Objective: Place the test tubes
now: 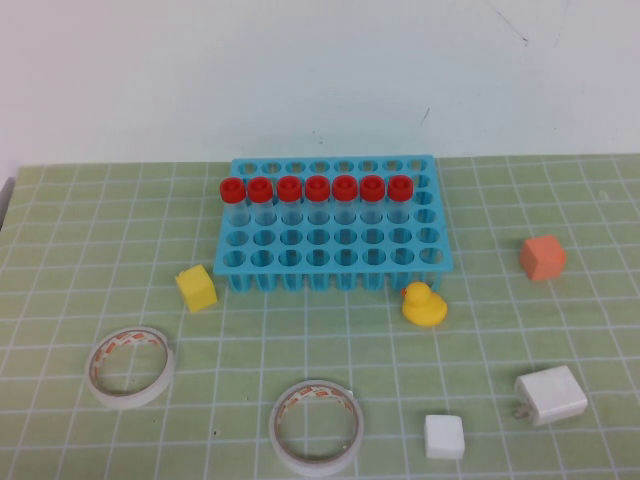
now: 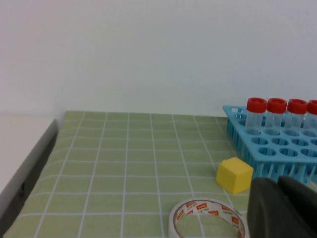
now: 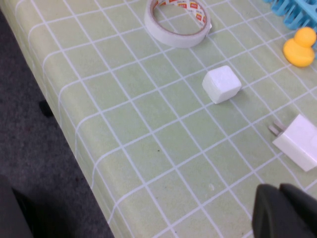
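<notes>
Green grid mat (white wall behind); left tool near tape, right tool near charger, both closed.

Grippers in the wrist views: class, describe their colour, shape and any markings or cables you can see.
Only their tips show. The left gripper, close to a tape roll, is matt dark grey: two rounded, blocky fingers meeting at a thin seam. The right gripper, near the white charger, looks the same. No markings, cables or arm links are visible; the high view shows neither arm.
</notes>
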Robot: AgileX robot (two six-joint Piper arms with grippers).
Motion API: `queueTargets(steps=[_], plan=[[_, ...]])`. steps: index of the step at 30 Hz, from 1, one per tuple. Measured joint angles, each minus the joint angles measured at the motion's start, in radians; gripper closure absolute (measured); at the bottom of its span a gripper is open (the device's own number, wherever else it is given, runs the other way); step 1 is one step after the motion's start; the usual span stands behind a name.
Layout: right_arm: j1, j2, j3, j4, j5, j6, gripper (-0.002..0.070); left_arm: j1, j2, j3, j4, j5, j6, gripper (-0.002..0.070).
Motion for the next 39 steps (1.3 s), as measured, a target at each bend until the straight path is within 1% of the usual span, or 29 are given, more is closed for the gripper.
queueTargets(steps=[5, 8, 10, 11, 12, 13, 15, 17, 22, 39], plan=[[0.000, 0.000, 0.000, 0.000, 0.000, 0.000, 0.0678, 0.000, -0.004, 0.000, -0.006, 0.006, -0.007, 0.0675], [0.000, 0.000, 0.000, 0.000, 0.000, 0.000, 0.0678, 0.000, -0.004, 0.000, -0.079, 0.029, 0.044, 0.0675], [0.000, 0.000, 0.000, 0.000, 0.000, 0.000, 0.0678, 0.000, -0.005, 0.000, -0.202, 0.054, 0.180, 0.0675], [0.000, 0.000, 0.000, 0.000, 0.000, 0.000, 0.0678, 0.000, -0.005, 0.000, -0.264, 0.069, 0.273, 0.0675], [0.000, 0.000, 0.000, 0.000, 0.000, 0.000, 0.0678, 0.000, -0.005, 0.000, -0.354, 0.092, 0.368, 0.0675], [0.000, 0.000, 0.000, 0.000, 0.000, 0.000, 0.0678, 0.000, -0.005, 0.000, -0.408, 0.119, 0.453, 0.0675], [0.000, 0.000, 0.000, 0.000, 0.000, 0.000, 0.0678, 0.000, -0.005, 0.000, -0.501, 0.181, 0.562, 0.0675], [0.000, 0.000, 0.000, 0.000, 0.000, 0.000, 0.0678, 0.000, -0.005, 0.000, -0.554, 0.242, 0.618, 0.0675], [0.000, 0.000, 0.000, 0.000, 0.000, 0.000, 0.0678, 0.000, -0.005, -0.002, -0.577, 0.258, 0.681, 0.0675], [0.000, 0.000, 0.000, 0.000, 0.000, 0.000, 0.0678, 0.000, -0.005, -0.002, -0.584, 0.261, 0.698, 0.0675]])
